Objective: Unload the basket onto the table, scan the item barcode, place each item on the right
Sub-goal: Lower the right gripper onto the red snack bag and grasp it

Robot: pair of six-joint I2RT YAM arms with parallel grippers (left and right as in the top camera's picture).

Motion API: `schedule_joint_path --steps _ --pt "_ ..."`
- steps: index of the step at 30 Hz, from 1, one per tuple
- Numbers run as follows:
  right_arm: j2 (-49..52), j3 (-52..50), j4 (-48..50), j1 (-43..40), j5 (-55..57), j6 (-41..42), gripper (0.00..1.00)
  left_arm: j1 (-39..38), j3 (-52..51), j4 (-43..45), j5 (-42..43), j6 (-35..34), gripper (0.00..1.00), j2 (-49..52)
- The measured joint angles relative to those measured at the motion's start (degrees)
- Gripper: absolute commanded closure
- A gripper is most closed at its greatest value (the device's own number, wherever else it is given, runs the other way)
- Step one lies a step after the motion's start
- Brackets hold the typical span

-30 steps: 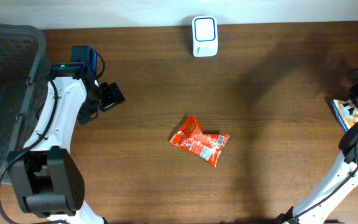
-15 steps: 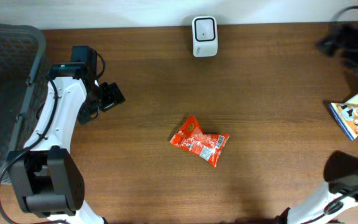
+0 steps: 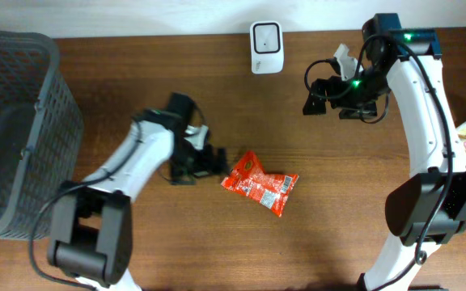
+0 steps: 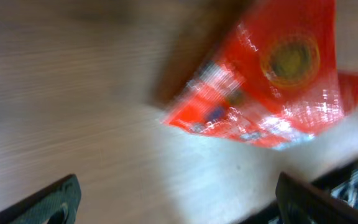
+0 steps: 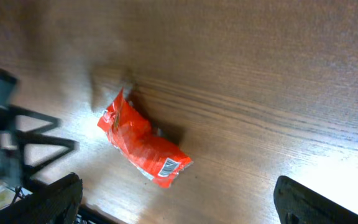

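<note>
At far left stands a dark mesh basket (image 3: 23,121); beside it the left claw (image 3: 213,162), fingers spread wide and empty, hovers just beside the red snack packet (image 3: 259,184), which lies crumpled and glossy mid-tabletop (image 3: 192,242), a pale printed panel near its right end. The pick-up looks to be the step in hand, and the next move calls for closing on the packet's near edge. The white scanner (image 3: 266,47) stands well apart at the far edge, the right claw (image 3: 312,95) near it, fingers apart and empty.
</note>
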Motion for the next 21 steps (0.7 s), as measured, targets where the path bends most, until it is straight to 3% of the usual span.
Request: schedule_joint_path --steps 1,3,6,10,16,21 --pt "0.0 0.0 -0.4 0.0 0.0 0.0 0.03 -2.4 -1.4 2.2 0.7 -0.3 0.02 0.1" --pt "0.0 0.0 -1.4 0.0 0.2 0.0 0.18 -6.1 -2.4 5.7 1.6 -1.6 0.01 0.1" --pt "0.0 -1.9 -1.9 0.2 0.4 -0.4 0.18 -8.4 -2.5 8.9 0.7 -2.6 0.01 0.1" --pt "0.0 -12.7 1.0 3.7 0.4 -1.4 0.12 -7.0 -2.5 8.7 -3.1 -3.3 0.01 0.1" --pt "0.3 -30.8 17.0 13.1 -0.8 -2.1 0.12 2.7 -2.5 6.7 -5.0 -3.3 0.01 0.1" --pt "0.3 -39.3 26.1 15.8 -4.5 -2.4 0.12 3.7 -2.5 5.6 -5.2 -3.3 0.01 0.1"
